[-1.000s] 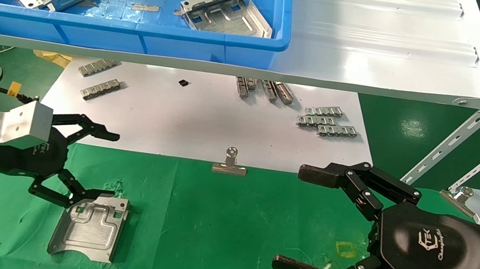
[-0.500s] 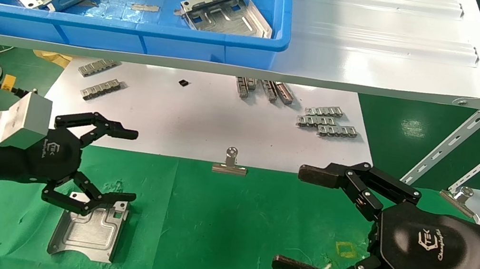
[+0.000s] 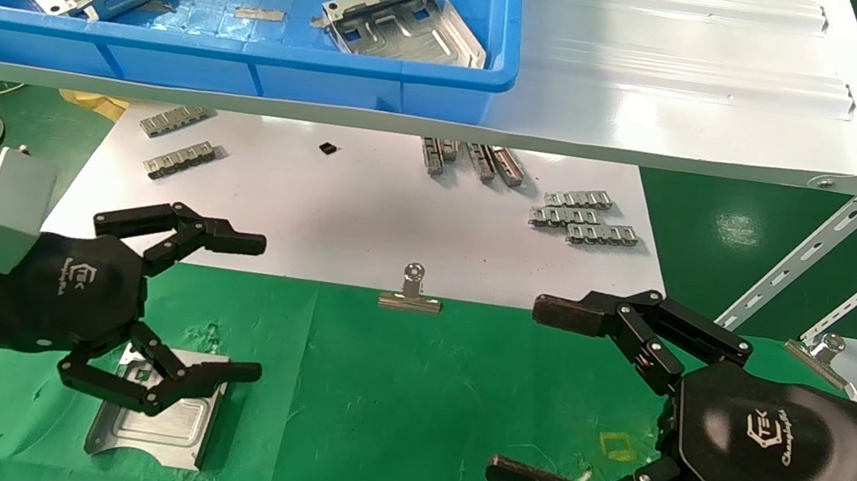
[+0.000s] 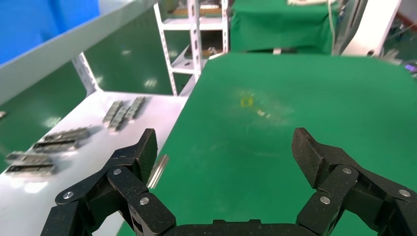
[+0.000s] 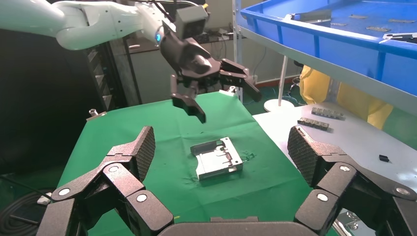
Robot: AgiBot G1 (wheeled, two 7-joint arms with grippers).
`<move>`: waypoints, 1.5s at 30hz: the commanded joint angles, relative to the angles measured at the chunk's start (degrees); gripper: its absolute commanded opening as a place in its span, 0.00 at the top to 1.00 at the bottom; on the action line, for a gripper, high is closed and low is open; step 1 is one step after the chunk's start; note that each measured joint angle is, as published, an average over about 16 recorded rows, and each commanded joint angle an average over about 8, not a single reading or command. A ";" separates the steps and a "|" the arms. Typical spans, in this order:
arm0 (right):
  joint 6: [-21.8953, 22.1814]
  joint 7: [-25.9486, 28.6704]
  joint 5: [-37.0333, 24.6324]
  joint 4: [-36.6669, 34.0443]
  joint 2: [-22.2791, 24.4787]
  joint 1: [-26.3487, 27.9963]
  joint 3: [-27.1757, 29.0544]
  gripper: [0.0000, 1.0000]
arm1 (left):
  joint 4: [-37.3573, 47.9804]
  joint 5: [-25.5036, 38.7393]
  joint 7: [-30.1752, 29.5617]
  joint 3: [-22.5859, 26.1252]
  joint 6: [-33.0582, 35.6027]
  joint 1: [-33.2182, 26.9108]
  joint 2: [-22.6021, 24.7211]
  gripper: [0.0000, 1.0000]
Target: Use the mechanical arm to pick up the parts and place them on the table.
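Left claw (image 3: 258, 310) is hovering with fingers spread, clear above the bracket plate (image 3: 156, 414) lying flat near the green table's (image 3: 402, 408) left front edge. Open cloth is stretching rightward to the right claw (image 3: 513, 387), parked and splayed wide. Two more bracket plates (image 3: 403, 20) are resting in the blue bin (image 3: 250, 66) on the white shelf (image 3: 680, 65).

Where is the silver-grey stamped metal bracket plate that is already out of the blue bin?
In the head view the silver-grey bracket plate lies flat on the green cloth table, on the robot's left side, partly under the open left gripper above it.
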 commanded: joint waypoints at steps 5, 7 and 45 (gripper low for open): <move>0.00 0.00 0.00 0.00 0.00 0.00 0.00 0.00 | -6.77 -2.66 -4.79 -3.69 -0.62 4.20 -1.45 0.00; 0.00 0.00 0.00 0.00 0.00 0.00 0.00 0.00 | -9.01 -3.53 -6.37 -4.91 -0.83 5.59 -1.93 0.00; 0.02 0.00 0.01 -0.02 0.01 -0.01 0.00 0.00 | -22.04 -8.70 -15.43 -12.01 -2.07 13.71 -4.73 0.00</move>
